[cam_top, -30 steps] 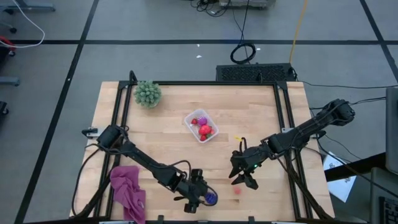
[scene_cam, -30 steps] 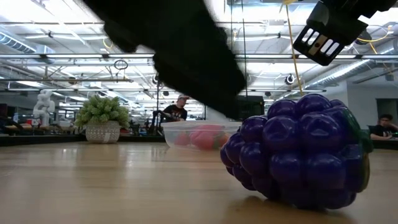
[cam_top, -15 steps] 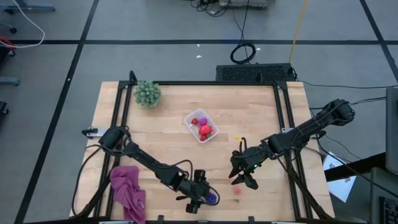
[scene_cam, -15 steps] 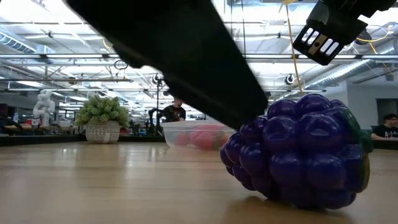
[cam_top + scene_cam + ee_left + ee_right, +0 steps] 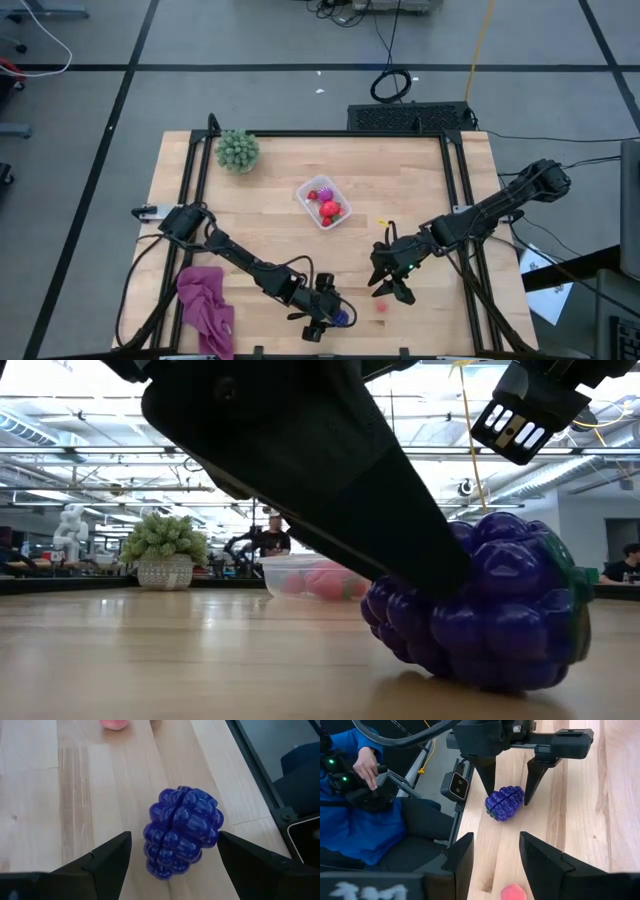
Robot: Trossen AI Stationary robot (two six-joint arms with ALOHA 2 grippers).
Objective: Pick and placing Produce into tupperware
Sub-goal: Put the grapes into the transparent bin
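The left gripper [image 5: 172, 851] stands wide open, a finger either side of the purple grape cluster [image 5: 181, 832] near the table's front edge, gripping nothing; the cluster's long axis runs roughly between the fingers; the right gripper [image 5: 392, 285] (partly open, empty) hovers nearby, well short of the tupperware [image 5: 324, 203].

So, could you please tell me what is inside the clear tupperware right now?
The tupperware holds red, pink and purple toy produce; the high view shows about five pieces. Anything lying underneath them is covered, so the exact count is uncertain.
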